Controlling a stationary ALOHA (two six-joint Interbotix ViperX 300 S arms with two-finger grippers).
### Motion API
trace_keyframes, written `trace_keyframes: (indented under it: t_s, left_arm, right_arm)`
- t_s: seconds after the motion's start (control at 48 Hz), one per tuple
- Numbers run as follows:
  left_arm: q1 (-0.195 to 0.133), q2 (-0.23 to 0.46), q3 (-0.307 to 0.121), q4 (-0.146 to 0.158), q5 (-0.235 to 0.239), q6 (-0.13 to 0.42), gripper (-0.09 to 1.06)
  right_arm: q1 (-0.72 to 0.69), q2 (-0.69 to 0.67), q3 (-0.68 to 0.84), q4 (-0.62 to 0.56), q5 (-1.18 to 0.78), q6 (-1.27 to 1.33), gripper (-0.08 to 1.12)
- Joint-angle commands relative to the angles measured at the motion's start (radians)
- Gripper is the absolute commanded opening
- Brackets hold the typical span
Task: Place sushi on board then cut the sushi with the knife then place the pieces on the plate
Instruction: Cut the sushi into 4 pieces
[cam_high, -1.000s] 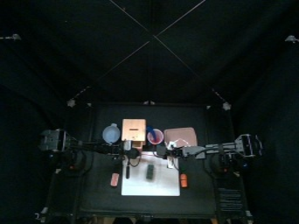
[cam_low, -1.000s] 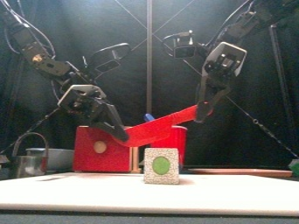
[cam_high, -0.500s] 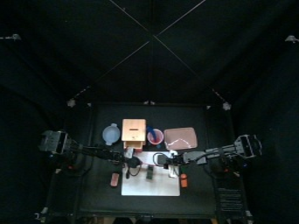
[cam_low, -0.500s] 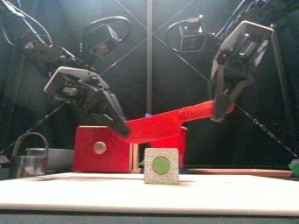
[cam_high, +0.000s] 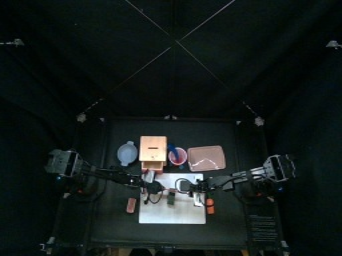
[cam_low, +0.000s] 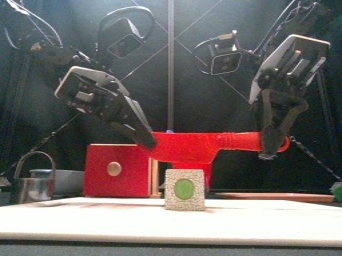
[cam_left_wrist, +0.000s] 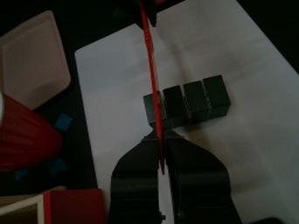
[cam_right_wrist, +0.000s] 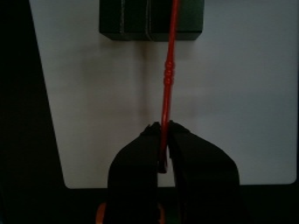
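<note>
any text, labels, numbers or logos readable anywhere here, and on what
None can be read. The sushi roll, the white cutting board, the red knife and the red drawer front of the wooden box show no words, numbers or signs in any view.

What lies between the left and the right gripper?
The red knife, held by both, spans from the left gripper to the right gripper, level above the sushi roll; the front view shows this.
</note>
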Motion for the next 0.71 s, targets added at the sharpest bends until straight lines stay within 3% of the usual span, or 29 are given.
trace_keyframes:
  t_s: [0.021,0.312,0.479,0.708]
  left_arm:
    - [0.006,0.009,-0.034,-0.002,-0.011,0.005,0.32]
    - [-0.025,0.052,-0.048,-0.014,-0.011,0.002,0.32]
    - [-0.023,0.051,-0.04,-0.043,-0.009,0.003,0.32]
    - [-0.023,0.06,-0.038,-0.046,-0.006,0.003,0.32]
  right_arm:
    - [0.02,-0.014,-0.008,0.003,-0.008,-0.006,0.33]
    - [-0.006,-0.014,0.005,-0.026,-0.008,-0.006,0.33]
    - [-0.014,-0.014,0.003,-0.029,-0.008,-0.008,0.33]
    - [-0.017,-0.006,0.003,-0.034,-0.015,-0.006,0.33]
